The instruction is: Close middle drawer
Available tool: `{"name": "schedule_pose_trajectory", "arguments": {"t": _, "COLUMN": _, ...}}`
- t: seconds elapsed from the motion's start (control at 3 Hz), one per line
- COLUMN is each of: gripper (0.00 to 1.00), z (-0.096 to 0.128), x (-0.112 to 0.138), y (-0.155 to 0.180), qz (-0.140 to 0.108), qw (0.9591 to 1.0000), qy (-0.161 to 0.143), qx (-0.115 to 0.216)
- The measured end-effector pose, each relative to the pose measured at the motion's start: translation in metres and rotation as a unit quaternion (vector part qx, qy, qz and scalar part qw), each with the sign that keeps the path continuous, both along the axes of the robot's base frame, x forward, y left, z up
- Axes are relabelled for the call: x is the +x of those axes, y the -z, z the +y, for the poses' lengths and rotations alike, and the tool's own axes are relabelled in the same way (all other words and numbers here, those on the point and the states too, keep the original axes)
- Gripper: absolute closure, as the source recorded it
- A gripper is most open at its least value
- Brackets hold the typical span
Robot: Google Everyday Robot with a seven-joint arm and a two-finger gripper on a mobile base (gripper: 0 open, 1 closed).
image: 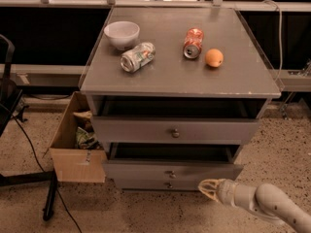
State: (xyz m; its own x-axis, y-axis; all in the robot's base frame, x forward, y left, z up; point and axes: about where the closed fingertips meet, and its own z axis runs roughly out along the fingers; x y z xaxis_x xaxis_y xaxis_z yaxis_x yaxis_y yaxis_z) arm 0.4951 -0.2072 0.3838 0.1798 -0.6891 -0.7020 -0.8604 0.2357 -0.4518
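The middle drawer (146, 170) is a wide grey drawer with a small round knob (170, 174) at the centre of its front. It stands out a little from the cabinet, and a strip of its dark inside (170, 152) shows. My gripper (208, 188) is at the lower right, on a pale arm (262, 203) that comes in from the bottom right corner. Its tip is just below and in front of the right end of the drawer's front panel.
The top drawer (146, 129) also stands out. The bottom drawer's knob (168, 185) shows just under the middle drawer. On the cabinet top (170, 79) are a white bowl (121, 34), two cans (138, 57) (193, 43) and an orange (214, 58). A cardboard box (75, 144) stands at the left.
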Motion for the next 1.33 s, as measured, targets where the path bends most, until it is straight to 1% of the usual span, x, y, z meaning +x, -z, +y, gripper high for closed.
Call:
{"name": "schedule_pose_trajectory", "arguments": {"t": 0.33, "gripper": 1.0, "z": -0.001, "x": 0.005, "y": -0.001, "qz": -0.013, "qw": 0.9999, "qy": 0.004, "qx": 0.006}}
{"name": "schedule_pose_trajectory", "arguments": {"t": 0.67, "gripper": 1.0, "z": 0.003, "x": 0.022, "y": 0.0, "qz": -0.027, "qw": 0.9995, "qy": 0.006, "qx": 0.013}}
{"name": "schedule_pose_trajectory", "arguments": {"t": 1.33, "gripper": 1.0, "z": 0.025, "x": 0.073, "y": 0.011, "qz": -0.05, "qw": 0.9983, "qy": 0.006, "qx": 0.028}}
